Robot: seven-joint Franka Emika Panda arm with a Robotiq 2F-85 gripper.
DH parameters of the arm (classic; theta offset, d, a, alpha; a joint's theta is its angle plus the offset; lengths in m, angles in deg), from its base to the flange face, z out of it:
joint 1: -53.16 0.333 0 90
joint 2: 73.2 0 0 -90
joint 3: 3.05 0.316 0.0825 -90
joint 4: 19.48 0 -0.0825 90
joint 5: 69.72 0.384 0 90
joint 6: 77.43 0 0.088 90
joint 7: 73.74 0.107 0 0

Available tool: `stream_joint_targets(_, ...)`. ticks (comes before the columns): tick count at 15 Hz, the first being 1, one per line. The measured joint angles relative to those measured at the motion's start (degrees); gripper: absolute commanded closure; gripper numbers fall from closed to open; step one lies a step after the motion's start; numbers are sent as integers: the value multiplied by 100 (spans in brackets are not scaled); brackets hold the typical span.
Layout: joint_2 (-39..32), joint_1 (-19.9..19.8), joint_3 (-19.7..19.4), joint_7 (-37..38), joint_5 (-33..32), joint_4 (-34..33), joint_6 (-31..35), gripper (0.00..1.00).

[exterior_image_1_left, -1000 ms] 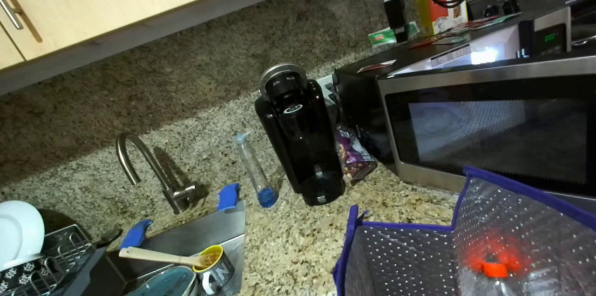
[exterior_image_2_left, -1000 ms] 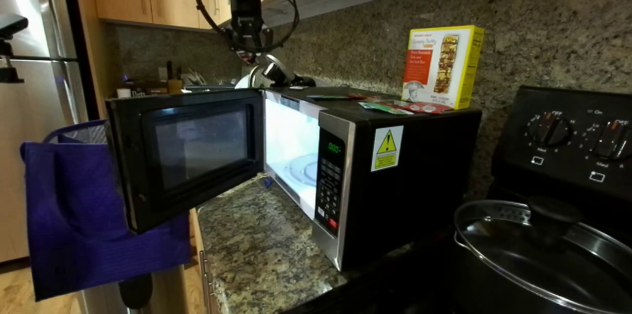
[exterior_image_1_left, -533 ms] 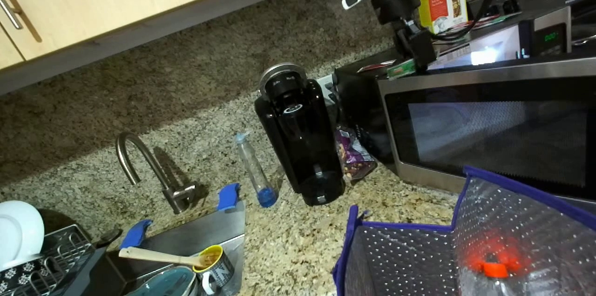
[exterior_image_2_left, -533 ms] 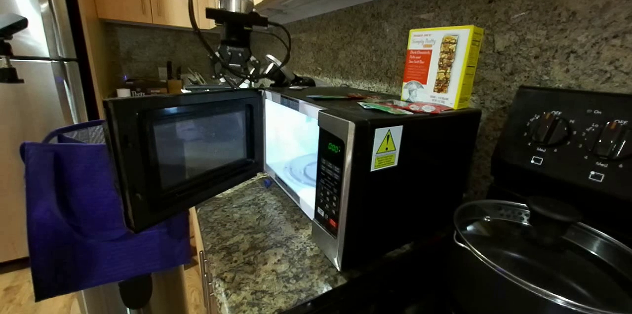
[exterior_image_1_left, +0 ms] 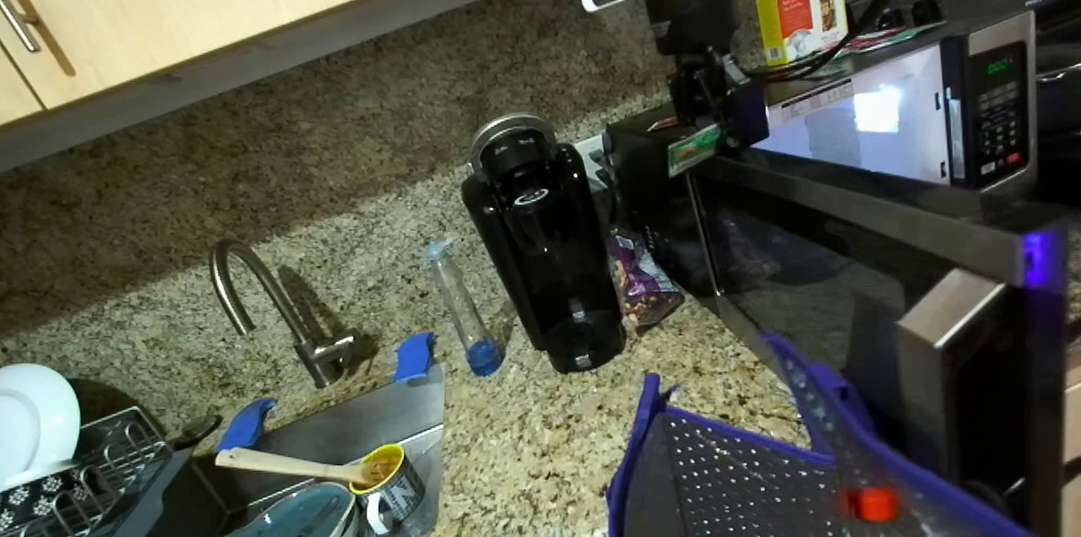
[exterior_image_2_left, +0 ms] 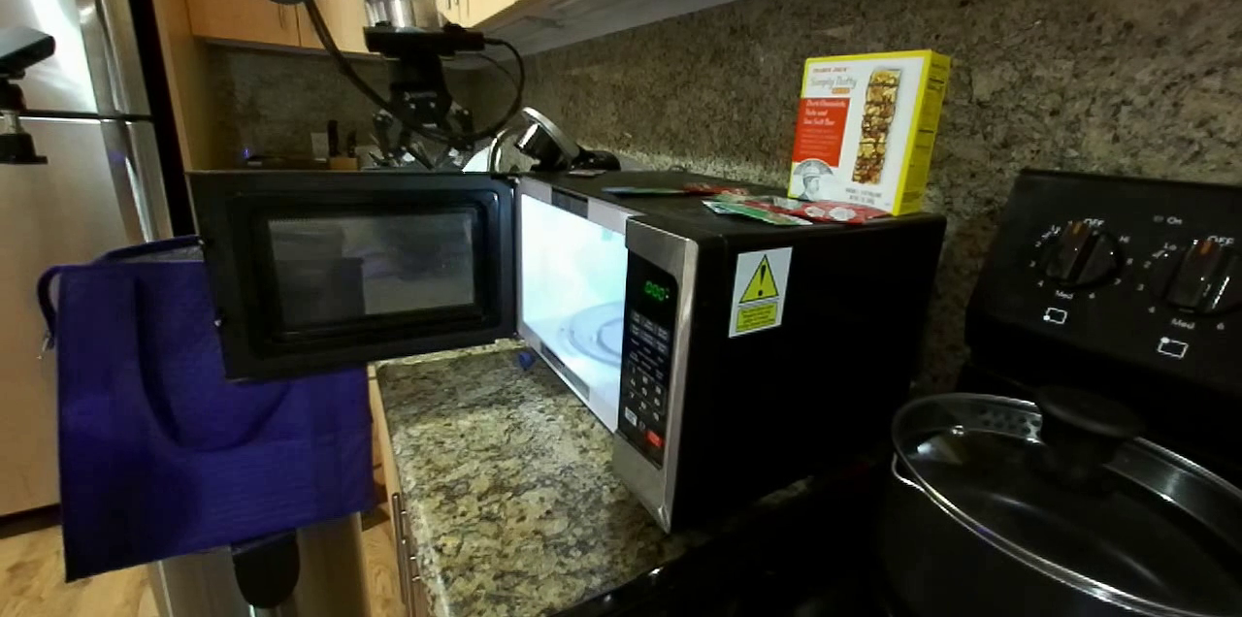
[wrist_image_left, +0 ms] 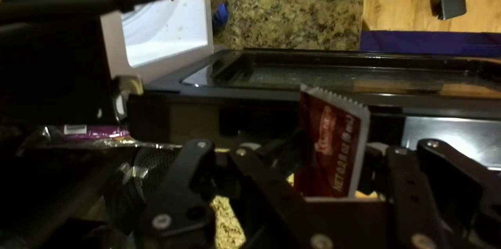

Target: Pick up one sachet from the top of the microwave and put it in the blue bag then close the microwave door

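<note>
My gripper (exterior_image_1_left: 731,142) is shut on a sachet (exterior_image_1_left: 694,150), green-and-white on this side. The sachet's dark red other side shows in the wrist view (wrist_image_left: 332,143). It hangs close to the top edge of the open microwave door (exterior_image_1_left: 811,258), near the hinge; contact cannot be told. In an exterior view, the fingertips are hidden behind the door (exterior_image_2_left: 369,268). The lit microwave (exterior_image_2_left: 805,384) stands open. The blue bag (exterior_image_2_left: 213,462) hangs beyond the door, which overlaps it. Its purple rim (exterior_image_1_left: 646,427) is bent beside the door.
Several other sachets (exterior_image_2_left: 757,210) lie on the microwave top, beside a yellow-and-white box (exterior_image_2_left: 864,132). A black coffee maker (exterior_image_1_left: 549,250), a snack bag (exterior_image_1_left: 642,288) and a bottle (exterior_image_1_left: 463,309) stand left of the microwave. A lidded pot (exterior_image_2_left: 1077,501) is on the stove.
My gripper has moved down and away from the microwave top with the sachet held. The microwave door has swung wider open, and the bag's rim beside it has shifted and folded.
</note>
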Motion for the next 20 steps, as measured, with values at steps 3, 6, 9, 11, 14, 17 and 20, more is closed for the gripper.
stream_joint_targets(3,563,245,69,380,1,840,573,93)
stream_joint_targets(6,1151,87,597,784,-33,1699,913,93)
stream_joint_targets(9,1782,-83,1028,1023,-27,2590,1063,93)
stream_joint_targets(11,2188,-167,1213,1040,4,3184,1114,93)
stream_joint_targets(14,2624,-212,1377,1039,36,3879,1130,93)
stream_joint_targets(17,2768,-217,1407,1039,48,4199,1216,93)
stream_joint_targets(20,2771,-236,1407,1039,49,4209,1221,93)
